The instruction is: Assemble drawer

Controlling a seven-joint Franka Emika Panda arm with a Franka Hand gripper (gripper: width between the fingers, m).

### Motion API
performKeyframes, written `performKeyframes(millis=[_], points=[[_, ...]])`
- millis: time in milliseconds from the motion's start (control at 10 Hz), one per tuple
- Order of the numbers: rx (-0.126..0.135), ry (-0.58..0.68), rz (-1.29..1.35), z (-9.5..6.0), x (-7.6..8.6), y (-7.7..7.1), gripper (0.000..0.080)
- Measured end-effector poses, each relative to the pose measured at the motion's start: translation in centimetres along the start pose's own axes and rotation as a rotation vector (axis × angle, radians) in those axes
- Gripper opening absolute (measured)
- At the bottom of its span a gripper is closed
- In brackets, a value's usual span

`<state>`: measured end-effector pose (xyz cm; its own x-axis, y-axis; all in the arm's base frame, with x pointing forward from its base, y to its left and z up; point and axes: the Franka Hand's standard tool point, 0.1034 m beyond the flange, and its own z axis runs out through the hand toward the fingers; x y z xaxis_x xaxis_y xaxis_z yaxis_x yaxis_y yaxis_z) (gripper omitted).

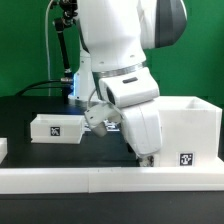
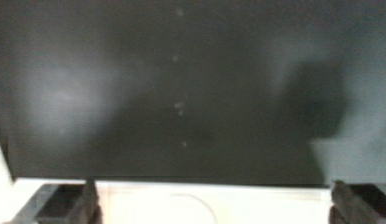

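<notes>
The tall white boxy casing (image 1: 186,128) stands at the exterior view's right, with its tag (image 1: 185,158) facing the camera. One small open-top tray (image 1: 57,127) with a tag sits at the exterior view's left. The second tray is out of view. My gripper (image 1: 146,154) hangs low just to the left of the casing, and the hand hides its fingertips. In the wrist view my gripper (image 2: 216,205) is open, with the fingers (image 2: 73,204) wide apart. A white surface (image 2: 208,203) lies between them; I cannot tell which part it is.
A long low white rail (image 1: 90,181) runs along the front of the black table (image 1: 30,108). A white block end (image 1: 3,150) shows at the left edge. Cables and a stand rise behind the arm against a green backdrop.
</notes>
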<state>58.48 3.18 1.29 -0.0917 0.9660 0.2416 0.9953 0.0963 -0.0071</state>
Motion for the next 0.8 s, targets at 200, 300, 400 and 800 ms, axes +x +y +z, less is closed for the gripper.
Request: performKeyframes(millis=[200,300,400,800], points=[[0.011,0.003,0.007,0.3,-0.4,-0.3,0.0649],[0.017,0.001,0.018,0.1,-1.4,-0.4,0.0649],[0.033,0.001,0.0,-0.3,-2.7,-0.7,0.0649],[0.034,-0.021,0.058,-2.2,-7.5,-1.3,0.0649]])
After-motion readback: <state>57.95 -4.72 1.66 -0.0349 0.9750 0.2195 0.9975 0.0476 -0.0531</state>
